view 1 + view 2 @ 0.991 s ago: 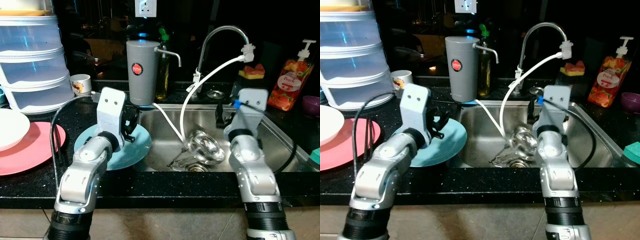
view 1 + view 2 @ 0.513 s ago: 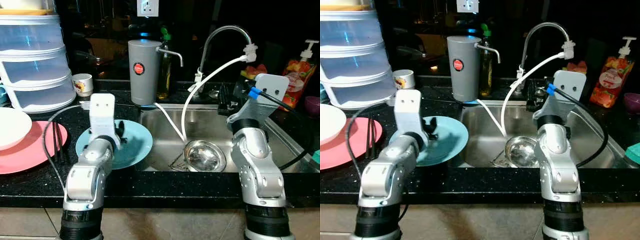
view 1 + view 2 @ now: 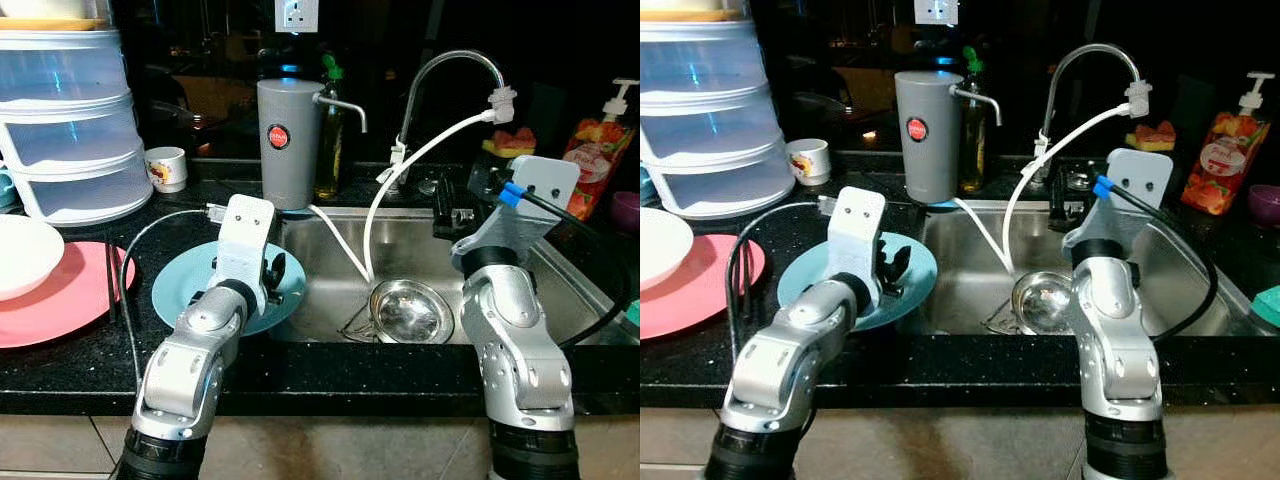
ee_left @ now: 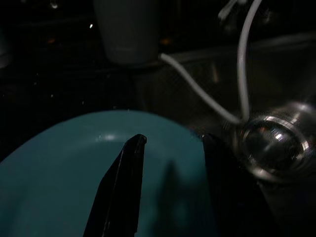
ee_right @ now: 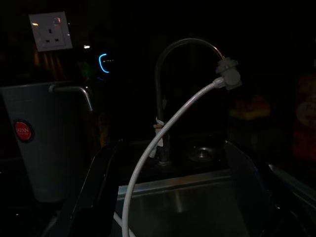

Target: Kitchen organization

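L gripper (image 4: 170, 143) has swung to the teal plate's (image 3: 180, 285) 3 o'clock rim, fingers apart, empty (grab likely next); R gripper (image 5: 168, 197) raised, open, bowl (image 3: 408, 312) in sink

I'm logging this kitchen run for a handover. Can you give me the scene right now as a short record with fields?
Setting: dark counter with a steel sink
In sink: steel bowl beside the white hose from the tap
Left gripper: jaws open, over the teal plate left of the sink
Right gripper: jaws open, raised over the sink, facing the tap
Left of teal plate: pink plate, white bowl
Behind sink: grey water filter, soap bottle
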Available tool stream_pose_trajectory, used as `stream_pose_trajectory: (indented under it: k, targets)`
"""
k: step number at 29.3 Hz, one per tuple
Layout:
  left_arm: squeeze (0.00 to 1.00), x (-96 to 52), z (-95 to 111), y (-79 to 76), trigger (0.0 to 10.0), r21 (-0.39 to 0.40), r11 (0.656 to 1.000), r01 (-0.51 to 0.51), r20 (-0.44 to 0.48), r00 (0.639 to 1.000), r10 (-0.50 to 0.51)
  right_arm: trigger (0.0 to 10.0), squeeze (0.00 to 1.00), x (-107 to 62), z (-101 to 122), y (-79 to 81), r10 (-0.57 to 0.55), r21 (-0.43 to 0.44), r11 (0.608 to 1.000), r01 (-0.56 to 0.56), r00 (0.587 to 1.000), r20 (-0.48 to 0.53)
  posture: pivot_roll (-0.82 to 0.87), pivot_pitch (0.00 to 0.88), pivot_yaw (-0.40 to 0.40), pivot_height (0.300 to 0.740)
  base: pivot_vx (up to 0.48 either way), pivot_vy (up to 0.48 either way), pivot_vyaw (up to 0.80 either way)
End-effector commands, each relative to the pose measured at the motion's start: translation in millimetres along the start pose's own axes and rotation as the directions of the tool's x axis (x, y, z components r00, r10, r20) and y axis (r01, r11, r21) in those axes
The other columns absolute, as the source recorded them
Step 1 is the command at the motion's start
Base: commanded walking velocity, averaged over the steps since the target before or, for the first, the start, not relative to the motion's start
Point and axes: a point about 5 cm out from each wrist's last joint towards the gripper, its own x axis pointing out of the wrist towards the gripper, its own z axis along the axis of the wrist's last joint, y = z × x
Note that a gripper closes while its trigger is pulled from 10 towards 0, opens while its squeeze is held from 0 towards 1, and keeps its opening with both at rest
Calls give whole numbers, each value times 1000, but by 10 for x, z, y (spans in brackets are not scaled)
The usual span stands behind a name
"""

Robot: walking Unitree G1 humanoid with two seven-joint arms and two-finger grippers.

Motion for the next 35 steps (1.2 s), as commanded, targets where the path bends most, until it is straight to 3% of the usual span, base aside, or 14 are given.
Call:
stream_pose_trajectory:
  k: [1, 4, 9, 12, 15, 23, 24, 25, 26, 27, 28, 29, 35]
  targets:
    - [0, -10, 99, -10, 10000, -21, 1000, -10, 34, 999, 11, 10000, 0, -8, 40, 33, 19, 12, 1000, -19, 1000, 9, 68, 65, -38, 740, 0, 0, 0]
    - [0, -18, 132, -18, 10000, -7, 1000, 16, 75, 997, -16, 10000, 0, -17, 33, 62, 37, 13, 999, -37, 999, 7, 68, 59, -40, 740, 0, 0, 0]
    - [0, -38, 164, 67, 10000, 146, 989, 7, 154, 988, -29, 10000, 0, -25, 31, 85, 52, 6, 999, -52, 999, 11, 63, 50, -35, 740, 0, 0, 0]
    - [0, -50, 160, 96, 10000, 143, 989, 25, 146, 988, -46, 10000, 0, -29, 37, 79, 51, 3, 999, -51, 999, 14, 63, 50, -35, 740, 0, 0, 0]
    - [0, -139, 71, 163, 10000, 292, 952, 92, 122, 984, -132, 10000, 0, -44, 41, 39, 34, 2, 999, -34, 999, 14, 65, 52, -29, 740, 0, 0, 0]
    - [0, -200, 0, 208, 10000, 450, 883, 132, 77, 980, -186, 10000, 0, -45, 30, 51, 39, 6, 999, -39, 999, 12, 72, 55, -33, 740, 0, 0, 0]
    - [0, -213, -5, 215, 10000, 480, 866, 142, 71, 977, -199, 10000, 0, -43, 28, 53, 39, 6, 999, -39, 999, 12, 76, 54, -34, 740, 0, 0, 0]
    - [0, -234, -26, 221, 10000, 551, 820, 155, 57, 973, -222, 10000, 0, -42, 27, 55, 40, 7, 999, -40, 999, 12, 76, 54, -34, 740, 0, 0, 0]
    - [0, -234, -26, 221, 10000, 551, 820, 155, 57, 973, -222, 10000, 0, -42, 27, 55, 40, 7, 999, -40, 999, 12, 76, 54, -34, 740, 0, 0, 0]
    - [0, -257, -58, 227, 10000, 621, 765, 170, 37, 969, -244, 10000, 0, -41, 25, 56, 40, 7, 999, -40, 999, 11, 77, 55, -34, 740, 0, 0, 0]
    - [0, -257, -58, 227, 10000, 621, 765, 170, 37, 969, -244, 10000, 0, -41, 25, 56, 40, 7, 999, -40, 999, 11, 77, 55, -34, 740, 0, 0, 0]
    - [0, -310, -103, 280, 10000, 691, 698, 187, 1, 966, -260, 10000, 0, -41, 21, 53, 40, 7, 999, -40, 999, 9, 76, 56, -35, 740, 0, 0, 0]
    - [0, -440, -53, 368, 10000, 688, 689, 228, -18, 954, -298, 10000, 0, -44, 27, 31, 37, 1, 999, -37, 999, 8, 73, 62, -38, 740, 0, 0, 0]
